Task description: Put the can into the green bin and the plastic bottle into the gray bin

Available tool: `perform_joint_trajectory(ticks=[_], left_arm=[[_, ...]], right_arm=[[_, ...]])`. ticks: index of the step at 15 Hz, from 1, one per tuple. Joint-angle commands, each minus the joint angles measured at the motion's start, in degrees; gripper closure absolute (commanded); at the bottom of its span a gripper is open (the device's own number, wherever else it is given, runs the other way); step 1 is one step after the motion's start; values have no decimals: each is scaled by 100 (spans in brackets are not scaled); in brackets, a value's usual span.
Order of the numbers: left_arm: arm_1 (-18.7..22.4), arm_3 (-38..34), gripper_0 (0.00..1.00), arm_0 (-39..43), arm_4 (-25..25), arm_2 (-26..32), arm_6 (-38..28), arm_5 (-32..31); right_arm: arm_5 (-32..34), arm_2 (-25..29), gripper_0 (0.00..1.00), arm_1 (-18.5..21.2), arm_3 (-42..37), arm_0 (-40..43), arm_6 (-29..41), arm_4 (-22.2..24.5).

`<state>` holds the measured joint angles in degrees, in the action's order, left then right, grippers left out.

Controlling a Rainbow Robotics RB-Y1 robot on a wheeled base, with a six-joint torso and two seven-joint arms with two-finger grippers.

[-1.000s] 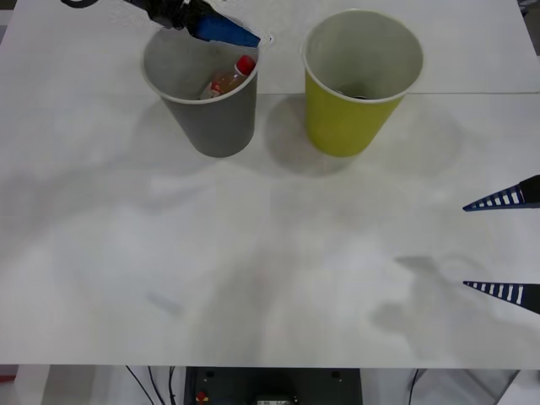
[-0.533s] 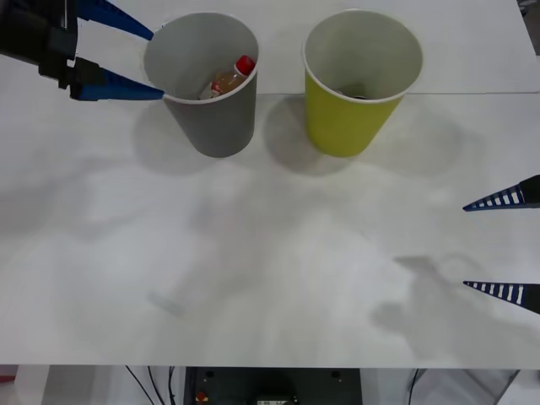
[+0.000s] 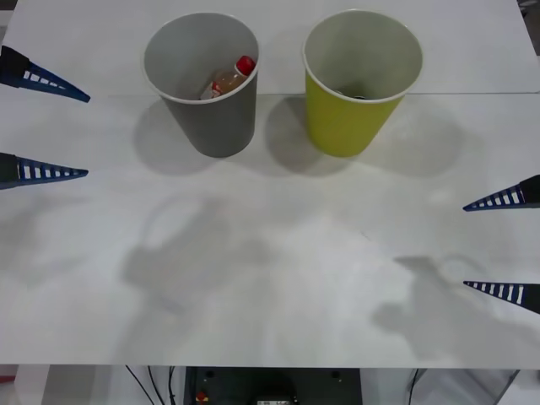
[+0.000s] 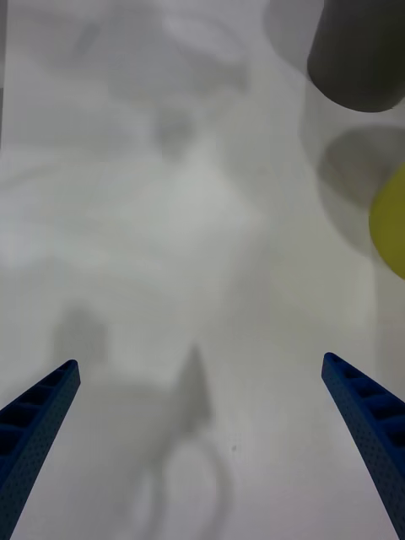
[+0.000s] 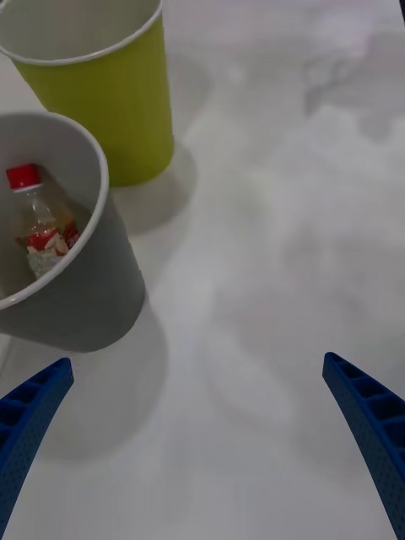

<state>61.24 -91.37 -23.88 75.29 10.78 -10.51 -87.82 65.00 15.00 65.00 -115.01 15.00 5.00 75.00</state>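
The left gripper hangs over the table's left edge with its blue ribbed fingers spread wide and nothing between them; the large dark gray tapered bin stands beyond its fingertips and toward the table's middle, well apart from them. Inside that bin lies the small clear plastic bottle with amber contents and a red cap, leaning against the inner wall — long axis tilted, cap uppermost and pointing toward the far rim, base down in the bin. The right gripper waits at the table's right edge, equally wide open and empty, with the large yellow-green tapered bin ahead of it and inward. Only something dark shows at that bin's bottom; whether it is the small silver can cannot be told. Little looks left to go wrong, but both bins are tall and light-looking — a careless sweep of either arm across the table could clip a rim and tip one over, spilling its contents.
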Motion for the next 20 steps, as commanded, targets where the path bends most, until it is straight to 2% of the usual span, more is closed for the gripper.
perform_joint_trajectory(ticks=[1,4,10,15,20], left_arm=[[-69,-162,0,595,30,354,620,-25],[-218,-356,0,1237,30,688,1139,-139],[-666,-953,0,2291,109,1374,1411,-218],[-675,-1032,0,2669,188,1400,1508,-218],[-693,-1041,0,2713,346,1268,1596,-218]], right_arm=[[0,0,0,0,1,0,0,0],[0,0,0,0,1,0,0,0],[0,0,0,0,1,0,0,0],[0,0,0,0,1,0,0,0],[0,0,0,0,1,0,0,0]])
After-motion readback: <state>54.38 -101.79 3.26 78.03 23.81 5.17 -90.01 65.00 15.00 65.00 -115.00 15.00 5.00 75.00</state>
